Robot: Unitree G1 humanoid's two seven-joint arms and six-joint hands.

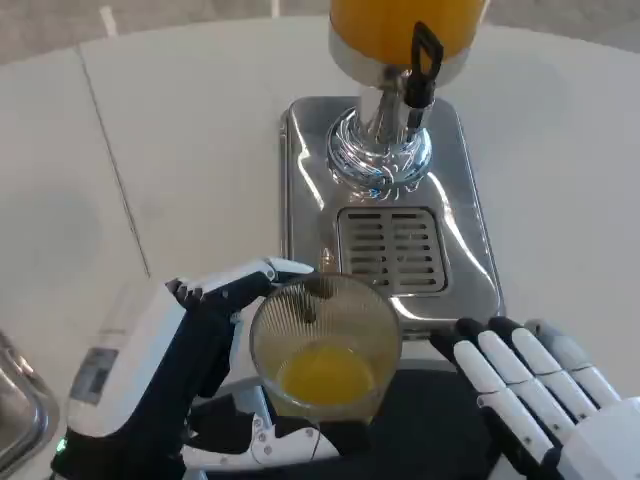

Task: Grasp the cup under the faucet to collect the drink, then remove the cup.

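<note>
A clear ribbed glass cup (325,345) with a little orange drink at its bottom is held by my left hand (190,370), whose fingers wrap its left and near sides. The cup sits just in front of the dispenser's drip grate (392,248), away from the black-handled faucet (422,65) at the top. The juice tank (405,25) above is full of orange drink. My right hand (540,390) lies at the lower right with fingers stretched out flat, holding nothing, just right of the cup.
The dispenser's shiny steel base (310,180) stands in the middle of the white table (180,150). A metal object's edge (20,400) shows at the lower left. A dark surface (430,420) lies under the cup near me.
</note>
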